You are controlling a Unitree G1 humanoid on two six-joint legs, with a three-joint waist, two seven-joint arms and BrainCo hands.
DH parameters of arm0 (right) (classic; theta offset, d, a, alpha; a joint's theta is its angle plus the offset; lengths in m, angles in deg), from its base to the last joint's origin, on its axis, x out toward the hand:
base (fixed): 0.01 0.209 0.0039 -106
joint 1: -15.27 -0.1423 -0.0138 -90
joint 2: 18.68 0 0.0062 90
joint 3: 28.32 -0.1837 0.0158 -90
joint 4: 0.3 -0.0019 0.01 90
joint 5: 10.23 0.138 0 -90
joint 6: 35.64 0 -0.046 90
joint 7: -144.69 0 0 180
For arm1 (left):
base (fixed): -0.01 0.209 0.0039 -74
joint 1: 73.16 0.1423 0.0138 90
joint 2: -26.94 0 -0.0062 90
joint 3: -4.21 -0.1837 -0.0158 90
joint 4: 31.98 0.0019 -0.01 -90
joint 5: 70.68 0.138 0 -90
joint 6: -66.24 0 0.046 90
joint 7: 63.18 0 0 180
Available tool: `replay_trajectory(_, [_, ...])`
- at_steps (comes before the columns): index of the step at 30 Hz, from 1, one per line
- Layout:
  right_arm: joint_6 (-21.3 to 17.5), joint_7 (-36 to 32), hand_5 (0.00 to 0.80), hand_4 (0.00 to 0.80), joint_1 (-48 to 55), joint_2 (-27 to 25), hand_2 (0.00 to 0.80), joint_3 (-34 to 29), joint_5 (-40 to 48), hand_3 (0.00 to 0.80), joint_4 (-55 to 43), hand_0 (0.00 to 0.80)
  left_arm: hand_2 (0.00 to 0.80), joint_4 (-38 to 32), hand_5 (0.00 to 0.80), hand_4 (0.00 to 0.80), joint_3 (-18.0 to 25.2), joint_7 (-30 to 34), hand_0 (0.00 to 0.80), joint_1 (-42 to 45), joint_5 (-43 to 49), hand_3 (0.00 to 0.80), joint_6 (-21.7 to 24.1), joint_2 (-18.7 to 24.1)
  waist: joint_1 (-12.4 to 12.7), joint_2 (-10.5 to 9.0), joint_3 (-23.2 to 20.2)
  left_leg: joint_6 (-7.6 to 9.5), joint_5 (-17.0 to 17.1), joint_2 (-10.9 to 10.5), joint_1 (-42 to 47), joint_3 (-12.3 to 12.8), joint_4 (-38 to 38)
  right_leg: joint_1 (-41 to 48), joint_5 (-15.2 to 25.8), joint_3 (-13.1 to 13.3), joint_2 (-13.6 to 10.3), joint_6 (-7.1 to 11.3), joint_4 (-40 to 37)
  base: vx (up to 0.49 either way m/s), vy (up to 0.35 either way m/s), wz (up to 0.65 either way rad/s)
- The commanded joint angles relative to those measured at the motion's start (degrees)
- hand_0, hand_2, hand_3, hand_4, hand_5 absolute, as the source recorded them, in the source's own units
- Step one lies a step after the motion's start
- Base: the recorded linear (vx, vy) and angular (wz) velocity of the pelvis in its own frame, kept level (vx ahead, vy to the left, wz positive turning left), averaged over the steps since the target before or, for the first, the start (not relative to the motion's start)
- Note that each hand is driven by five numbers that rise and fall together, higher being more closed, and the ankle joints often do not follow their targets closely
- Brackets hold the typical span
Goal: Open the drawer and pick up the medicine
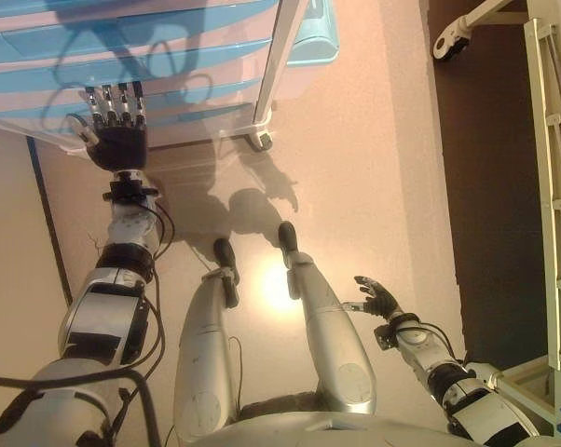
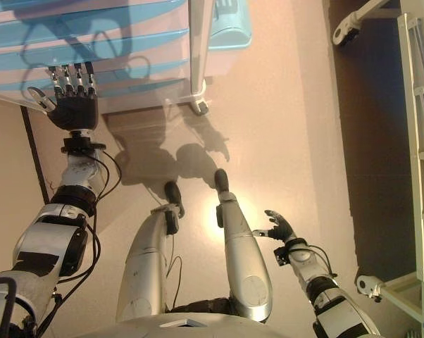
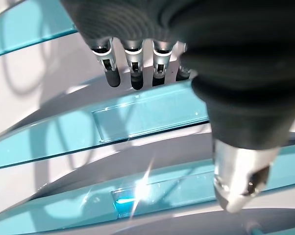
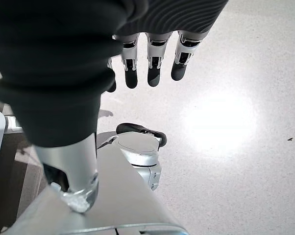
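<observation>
A cabinet of translucent blue drawers (image 1: 178,56) stands at the upper left, all drawers closed. My left hand (image 1: 117,140) is raised in front of its lower drawers, open with fingers straight. In the left wrist view the fingertips (image 3: 133,78) reach the white band just above a drawer's clear handle recess (image 3: 147,115); I cannot tell if they touch it. My right hand (image 1: 380,300) hangs low beside the right leg, open and empty, with its fingers (image 4: 154,73) relaxed over bare floor. No medicine shows in any view.
The cabinet's white frame leg ends in a caster (image 1: 260,140). A dark floor strip (image 1: 495,186) runs along the right, with a white rack (image 1: 553,186) at its far edge and another caster (image 1: 450,42) at the top right. Pale floor lies between.
</observation>
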Motion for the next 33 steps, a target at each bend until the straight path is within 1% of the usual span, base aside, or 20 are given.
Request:
replay_trajectory(1, [-1.04, -0.25, 0.0, 0.0, 4.09, -1.7, 0.0, 0.73, -0.38, 0.0, 0.32, 0.0, 0.0, -15.96, 0.0, 0.0, 1.03, 8.12, 0.0, -9.17, 1.22, 0.0, 6.66, 5.48, 1.49, 2.31, -1.6, 0.12, -6.11, -3.14, 3.25, -0.37, 0.31, 3.85, 1.94, -2.32, 1.36, -1.58, -3.86, 0.0, 0.0, 0.0])
replay_trajectory(2, [-1.11, -0.31, 0.0, 0.0, 4.21, -1.76, 0.0, 0.76, -0.46, 0.0, 0.47, 0.0, 0.0, -16.64, 0.0, 0.0, 1.12, 7.55, 0.0, -9.49, 1.44, 0.0, 6.93, 5.69, 1.6, 2.4, -1.74, 0.1, -5.93, -3.18, 3.52, -0.46, -0.02, 4.2, 1.85, -2.37, 1.27, -1.56, -4.04, 0.0, 0.0, 0.0])
replay_trajectory(3, [-1.23, -0.44, 0.0, 0.0, 4.31, -1.85, 0.0, 0.74, -0.44, 0.0, 0.59, 0.0, 0.251, -17.02, 0.251, 0.251, 1.12, 7.18, 0.251, -9.7, 1.42, 0.251, 6.98, 5.93, 1.66, 2.44, -1.81, 0.1, -5.8, -3.22, 3.77, -0.48, -0.22, 4.5, 1.81, -2.44, 1.19, -1.57, -4.15, 0.0, 0.0, 0.0])
replay_trajectory(5, [-1.36, -0.45, 0.0, 0.0, 4.43, -1.87, 0.0, 0.73, -0.56, 0.0, 0.61, 0.0, 0.605, -17.31, 0.605, 0.605, 1.05, 6.77, 0.605, -9.84, 1.21, 0.605, 7.11, 6.19, 1.79, 2.47, -1.97, 0.03, -5.62, -3.23, 4.06, -0.55, -0.47, 4.99, 1.67, -2.56, 1.0, -1.58, -4.36, 0.004, -0.008, 0.05])
replay_trajectory(6, [-1.23, -0.23, 0.0, 0.0, 4.36, -1.83, 0.0, 0.81, -0.49, 0.0, 0.43, 0.0, 0.8, -17.58, 0.8, 0.8, 1.13, 6.6, 0.8, -9.75, 1.37, 0.8, 7.25, 6.19, 1.93, 2.56, -2.01, -0.01, -5.5, -3.36, 4.16, -0.72, -0.6, 5.21, 1.52, -2.54, 1.0, -1.65, -4.45, 0.0, 0.0, 0.0])
replay_trajectory(13, [-1.37, 0.89, 0.0, 0.0, 4.22, -1.59, 0.0, 0.86, -2.38, 0.0, -0.4, 0.0, 0.8, -18.31, 0.8, 0.8, 1.73, 6.44, 0.8, -7.02, 0.66, 0.8, 5.6, 5.52, 3.19, 3.12, -2.34, -0.33, -4.3, -3.69, 5.51, -2.11, -2.36, 6.89, -0.26, -3.23, 0.86, -2.33, -3.74, -0.034, -0.017, 0.02])
replay_trajectory(18, [-0.31, 2.86, 0.0, 0.0, 3.79, -1.63, 0.0, 0.4, -3.6, 0.0, -2.39, 0.0, 0.8, -20.88, 0.8, 0.8, 2.72, 6.39, 0.8, 1.45, 2.09, 0.8, 2.16, 2.43, 5.86, 3.62, -2.45, -1.19, -2.17, -4.19, 7.33, -4.8, -5.25, 8.93, -2.27, -5.2, 0.54, -2.95, -2.72, -0.07, -0.085, 0.17])
replay_trajectory(23, [1.43, 4.65, 0.0, 0.0, 3.07, -2.53, 0.0, -1.29, -6.18, 0.0, -4.22, 0.0, 0.8, -26.29, 0.8, 0.8, 4.05, 8.79, 0.8, 15.44, 7.29, 0.8, -2.36, -4.58, 10.23, 4.94, -1.92, -2.63, 1.02, -4.47, 9.6, -8.83, -9.45, 11.77, -4.8, -8.71, -0.35, -3.82, -1.95, -0.097, -0.102, 0.32])
replay_trajectory(24, [1.52, 4.84, 0.0, 0.0, 2.93, -2.75, 0.0, -1.46, -6.43, 0.0, -4.24, 0.0, 0.8, -26.64, 0.8, 0.8, 4.15, 8.88, 0.8, 16.48, 7.68, 0.8, -2.96, -5.02, 10.6, 5.17, -2.02, -2.8, 1.74, -4.41, 9.61, -9.16, -10.05, 11.89, -4.7, -9.19, -0.45, -4.01, -2.12, -0.093, -0.083, 0.48])
replay_trajectory(26, [2.33, 5.21, 0.0, 0.0, 2.26, -3.98, 0.0, -3.0, -7.46, 0.0, -4.13, 0.0, 0.8, -28.1, 0.8, 0.8, 4.6, 9.91, 0.8, 22.43, 10.43, 0.8, -5.97, -7.27, 12.68, 6.34, -1.69, -3.61, 2.58, -4.08, 10.61, -10.42, -10.99, 13.22, -6.56, -11.42, -1.07, -4.73, -0.98, -0.088, -0.084, 0.54])
replay_trajectory(27, [2.53, 5.24, 0.0, 0.0, 1.94, -4.55, 0.0, -3.5, -7.5, 0.0, -3.93, 0.0, 0.8, -28.54, 0.8, 0.8, 4.77, 10.0, 0.8, 24.52, 11.45, 0.8, -7.18, -7.72, 13.43, 6.79, -1.72, -3.91, 3.39, -3.88, 10.83, -10.94, -11.62, 13.52, -6.61, -12.22, -1.24, -4.99, -0.88, -0.079, -0.088, 0.52])
replay_trajectory(30, [2.88, 4.9, 0.0, 0.0, 0.99, -6.44, 0.0, -5.24, -7.23, 0.0, -3.16, 0.0, 0.8, -29.04, 0.8, 0.8, 5.61, 9.73, 0.8, 30.88, 14.11, 0.8, -10.78, -8.54, 15.64, 7.77, -1.68, -4.49, 4.37, -3.44, 12.12, -12.31, -12.87, 15.06, -7.68, -14.35, -1.72, -5.44, -0.21, -0.067, -0.091, 0.59])
replay_trajectory(33, [3.39, 4.11, 0.0, 0.0, -0.58, -8.41, 0.0, -7.35, -6.14, 0.0, -1.6, 0.0, 0.8, -26.66, 0.8, 0.8, 7.55, 10.15, 0.8, 36.9, 15.72, 0.8, -14.63, -8.67, 17.7, 8.85, -2.14, -4.83, 5.58, -3.22, 13.41, -13.71, -14.54, 16.42, -8.03, -16.3, -2.06, -5.76, -0.23, -0.045, -0.077, 0.43])
